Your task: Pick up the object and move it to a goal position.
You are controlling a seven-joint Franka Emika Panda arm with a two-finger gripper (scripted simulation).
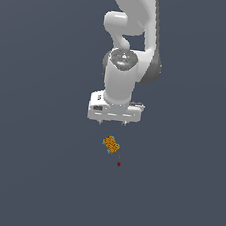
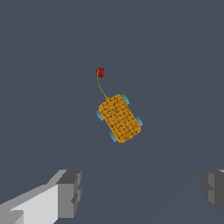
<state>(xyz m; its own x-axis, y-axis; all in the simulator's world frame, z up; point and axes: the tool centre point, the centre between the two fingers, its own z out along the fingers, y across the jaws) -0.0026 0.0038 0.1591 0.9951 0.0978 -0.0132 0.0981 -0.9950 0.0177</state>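
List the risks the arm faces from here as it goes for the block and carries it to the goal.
1. The block lies skewed to the open gripper; unless the wrist turns, the fingers may clip a corner and spin it.
2. The block is far smaller than the gripper, so a slightly off descent could miss it.
3. No mark shows the goal; overshooting is easy.

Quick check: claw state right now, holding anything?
Claw: open, holding nothing; the orange block lies apart from its fingers.

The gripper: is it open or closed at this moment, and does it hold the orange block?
Open and empty. In the wrist view the gripper has its fingers wide apart, with the orange block lying free beyond them, untouched.
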